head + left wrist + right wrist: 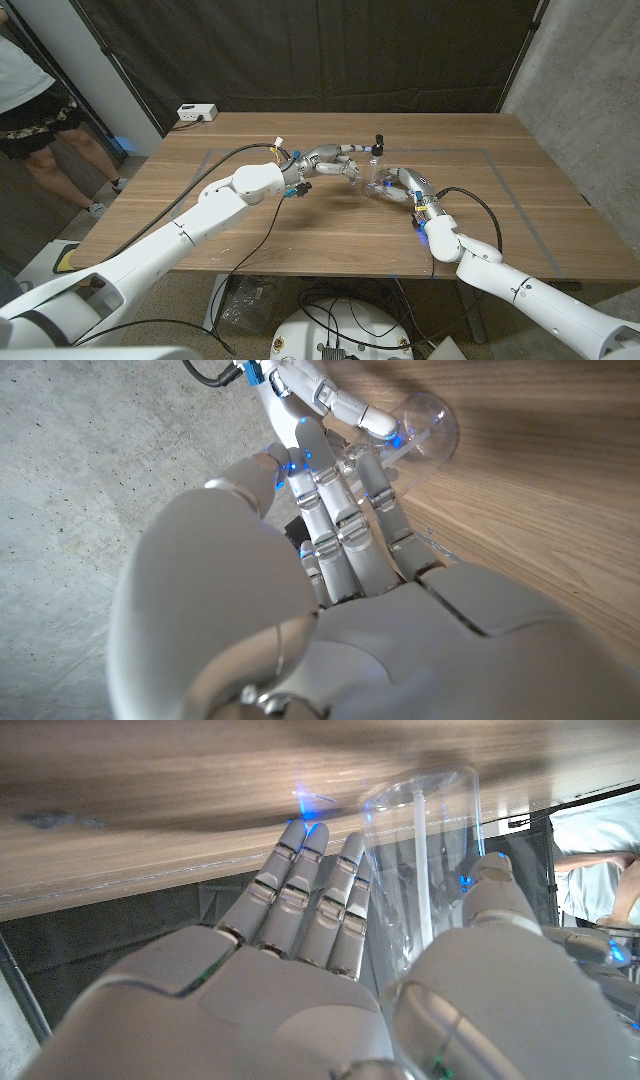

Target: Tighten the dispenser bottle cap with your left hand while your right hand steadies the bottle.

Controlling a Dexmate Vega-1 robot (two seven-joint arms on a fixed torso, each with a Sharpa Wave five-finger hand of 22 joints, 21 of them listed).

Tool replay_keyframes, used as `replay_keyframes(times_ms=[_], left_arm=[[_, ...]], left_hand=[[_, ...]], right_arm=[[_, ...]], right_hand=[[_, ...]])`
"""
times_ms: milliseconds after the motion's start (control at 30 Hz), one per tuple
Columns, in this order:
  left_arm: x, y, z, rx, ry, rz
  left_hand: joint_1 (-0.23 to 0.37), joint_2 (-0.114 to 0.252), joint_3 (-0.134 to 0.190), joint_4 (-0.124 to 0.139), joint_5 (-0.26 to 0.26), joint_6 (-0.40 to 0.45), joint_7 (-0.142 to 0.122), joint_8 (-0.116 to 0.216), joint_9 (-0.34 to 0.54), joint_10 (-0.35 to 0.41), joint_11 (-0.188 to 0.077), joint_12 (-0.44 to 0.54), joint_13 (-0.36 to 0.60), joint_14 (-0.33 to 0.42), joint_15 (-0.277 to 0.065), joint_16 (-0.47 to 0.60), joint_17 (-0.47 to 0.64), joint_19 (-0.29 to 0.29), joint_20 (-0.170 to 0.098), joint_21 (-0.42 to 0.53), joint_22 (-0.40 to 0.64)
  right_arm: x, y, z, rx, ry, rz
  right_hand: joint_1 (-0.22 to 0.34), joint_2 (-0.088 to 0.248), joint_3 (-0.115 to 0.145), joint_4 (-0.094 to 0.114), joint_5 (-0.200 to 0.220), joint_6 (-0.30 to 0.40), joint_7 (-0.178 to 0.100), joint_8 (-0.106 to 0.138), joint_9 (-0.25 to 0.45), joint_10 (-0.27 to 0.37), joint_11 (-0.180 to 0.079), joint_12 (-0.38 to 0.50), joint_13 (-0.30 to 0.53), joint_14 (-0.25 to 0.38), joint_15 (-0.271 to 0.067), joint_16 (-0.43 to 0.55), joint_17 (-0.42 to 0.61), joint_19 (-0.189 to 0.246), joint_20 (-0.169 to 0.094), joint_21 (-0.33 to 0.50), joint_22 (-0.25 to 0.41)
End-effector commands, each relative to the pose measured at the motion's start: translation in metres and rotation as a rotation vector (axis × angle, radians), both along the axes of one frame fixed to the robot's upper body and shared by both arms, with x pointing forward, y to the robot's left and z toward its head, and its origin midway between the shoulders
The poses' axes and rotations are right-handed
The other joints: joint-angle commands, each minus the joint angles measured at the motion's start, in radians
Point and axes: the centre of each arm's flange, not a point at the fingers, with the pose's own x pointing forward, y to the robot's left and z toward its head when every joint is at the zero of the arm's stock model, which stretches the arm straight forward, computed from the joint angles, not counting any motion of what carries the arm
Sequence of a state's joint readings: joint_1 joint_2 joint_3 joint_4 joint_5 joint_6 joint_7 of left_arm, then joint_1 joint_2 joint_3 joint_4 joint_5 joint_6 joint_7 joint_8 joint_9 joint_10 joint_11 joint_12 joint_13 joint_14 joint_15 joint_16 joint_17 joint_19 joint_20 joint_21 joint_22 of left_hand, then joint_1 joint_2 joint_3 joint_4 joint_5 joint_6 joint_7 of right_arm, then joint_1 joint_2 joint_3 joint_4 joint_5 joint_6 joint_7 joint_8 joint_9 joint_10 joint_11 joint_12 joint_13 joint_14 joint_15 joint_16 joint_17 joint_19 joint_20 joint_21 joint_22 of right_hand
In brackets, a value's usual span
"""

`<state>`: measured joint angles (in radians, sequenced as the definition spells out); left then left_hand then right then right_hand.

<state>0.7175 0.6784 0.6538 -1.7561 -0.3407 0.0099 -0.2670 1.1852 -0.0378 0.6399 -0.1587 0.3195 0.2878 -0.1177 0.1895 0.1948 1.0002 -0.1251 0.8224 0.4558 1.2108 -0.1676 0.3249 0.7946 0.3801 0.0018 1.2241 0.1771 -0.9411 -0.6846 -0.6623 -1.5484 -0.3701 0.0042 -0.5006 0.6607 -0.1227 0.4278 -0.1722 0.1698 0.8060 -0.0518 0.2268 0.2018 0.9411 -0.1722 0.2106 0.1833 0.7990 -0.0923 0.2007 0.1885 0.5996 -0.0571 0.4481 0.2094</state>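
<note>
Right now the tightening step looks to be in hand: near the middle of the wooden table (300,240) the clear dispenser bottle (379,178) stands upright, with the right hand (402,186) wrapped around its lower body, thumb on one side and fingers on the other, while the left hand (335,160) reaches in from the other side with its fingers up by the black pump cap (379,139). Whether those fingers actually grip the cap I cannot tell; the next move probably calls for a firm pinch on it and a twist, with the right hand keeping the bottle from turning
</note>
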Motion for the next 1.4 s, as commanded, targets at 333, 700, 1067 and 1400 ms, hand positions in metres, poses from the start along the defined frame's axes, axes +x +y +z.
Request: replay_keyframes(times_ms=[333,700,1067,1400], left_arm=[[0.021,-0.03,0.011,0.07,0.004,-0.071],[0.022,-0.027,0.012,0.064,0.002,-0.065],[0.02,-0.026,0.017,0.067,-0.013,-0.069],[0.023,-0.034,0.022,0.103,-0.021,-0.081]], left_hand=[[0.009,0.004,0.003,0.001,0.003,0.002,-0.002,0.002,0.004,0.01,0.0,0.008,0.011,-0.001,0.003,-0.006,0.003,-0.002,-0.001,0.005,0.002],[0.009,0.004,0.003,0.001,0.003,0.003,-0.001,0.002,0.004,0.009,-0.003,0.008,0.013,0.0,0.002,-0.006,0.004,-0.002,-0.002,0.005,0.002],[0.007,0.002,0.006,0.001,0.004,0.002,-0.002,0.002,0.004,0.014,-0.003,0.008,0.008,0.001,0.003,-0.007,0.003,-0.002,-0.002,0.005,0.002],[0.006,0.001,0.007,0.002,0.004,0.004,-0.002,0.002,0.004,0.011,-0.005,0.008,0.008,0.001,0.004,-0.007,0.004,-0.002,-0.001,0.005,0.002]], right_arm=[[-0.007,-0.002,-0.003,0.009,-0.011,-0.013],[-0.006,-0.001,-0.002,0.003,-0.012,-0.014],[-0.004,0.002,0.0,-0.003,-0.012,-0.009],[-0.004,0.004,-0.002,-0.006,-0.011,-0.011]], right_hand=[[0.277,0.284,0.051,0.041,0.005,0.181,-0.173,0.008,0.006,0.046,-0.045,0.005,0.004,0.009,-0.07,0.0,0.003,0.007,-0.058,0.011,-0.001],[0.277,0.284,0.051,0.041,0.005,0.181,-0.173,0.008,0.006,0.046,-0.045,0.004,0.004,0.009,-0.068,-0.001,0.003,0.007,-0.058,0.012,-0.001],[0.277,0.284,0.052,0.041,0.005,0.182,-0.173,0.008,0.006,0.046,-0.045,0.004,0.004,0.009,-0.069,-0.002,0.003,0.006,-0.059,0.013,-0.001],[0.277,0.284,0.052,0.041,0.005,0.182,-0.173,0.008,0.006,0.047,-0.044,0.004,0.004,0.01,-0.07,-0.003,0.003,0.006,-0.059,0.015,-0.001]])
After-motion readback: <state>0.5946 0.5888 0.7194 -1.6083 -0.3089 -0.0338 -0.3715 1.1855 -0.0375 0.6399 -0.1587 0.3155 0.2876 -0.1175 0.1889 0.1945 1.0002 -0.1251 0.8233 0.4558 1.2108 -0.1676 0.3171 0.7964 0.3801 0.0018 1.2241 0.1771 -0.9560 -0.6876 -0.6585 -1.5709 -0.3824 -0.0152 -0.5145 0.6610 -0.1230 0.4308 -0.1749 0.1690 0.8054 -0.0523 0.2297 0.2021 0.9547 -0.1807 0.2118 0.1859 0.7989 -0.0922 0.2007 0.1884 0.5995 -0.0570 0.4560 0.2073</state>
